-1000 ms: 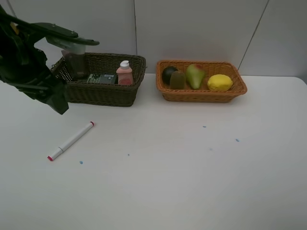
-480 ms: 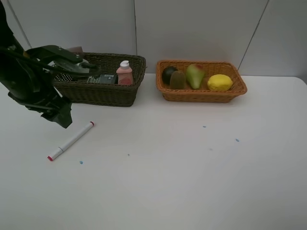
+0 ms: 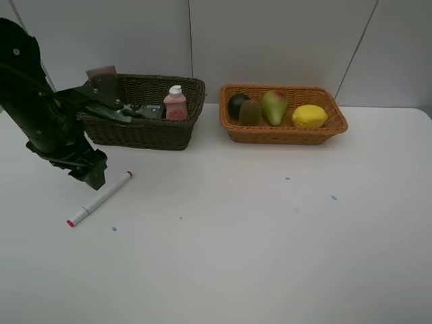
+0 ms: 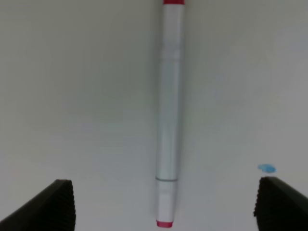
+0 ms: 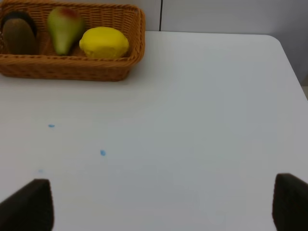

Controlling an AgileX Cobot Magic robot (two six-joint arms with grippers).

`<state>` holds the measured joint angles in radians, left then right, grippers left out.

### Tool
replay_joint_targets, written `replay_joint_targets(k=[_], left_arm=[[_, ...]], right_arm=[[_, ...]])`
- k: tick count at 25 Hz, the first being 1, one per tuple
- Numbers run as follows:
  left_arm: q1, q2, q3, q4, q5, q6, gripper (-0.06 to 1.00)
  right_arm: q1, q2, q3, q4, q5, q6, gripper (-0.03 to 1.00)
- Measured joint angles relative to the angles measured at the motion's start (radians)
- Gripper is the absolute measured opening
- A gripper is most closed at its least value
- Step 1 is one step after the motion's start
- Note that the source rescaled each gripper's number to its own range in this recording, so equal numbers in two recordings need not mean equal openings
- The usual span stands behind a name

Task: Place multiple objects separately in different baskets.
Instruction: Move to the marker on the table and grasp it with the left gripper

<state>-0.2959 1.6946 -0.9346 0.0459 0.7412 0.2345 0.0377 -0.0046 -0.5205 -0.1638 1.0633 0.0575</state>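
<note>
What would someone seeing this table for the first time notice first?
Probably the black arm at the left, its open tool poised over the marker lying alone on the white table. Next, the orange basket at the back with a bright lemon and pear, beside a dark basket holding a pink bottle.

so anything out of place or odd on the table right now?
One stray: the white marker lies loose on the table in front of the dark basket, under the open left gripper. A few small blue specks dot the tabletop.
</note>
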Motion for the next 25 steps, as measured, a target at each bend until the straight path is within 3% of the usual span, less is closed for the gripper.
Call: replay_joint_targets(k=[25], left_arm=[[0.004,0.161,0.001,-0.024,-0.118,0.018,1.0]], right_arm=[[0.0,0.0,0.0,0.001,0.0,0.0,0.99]])
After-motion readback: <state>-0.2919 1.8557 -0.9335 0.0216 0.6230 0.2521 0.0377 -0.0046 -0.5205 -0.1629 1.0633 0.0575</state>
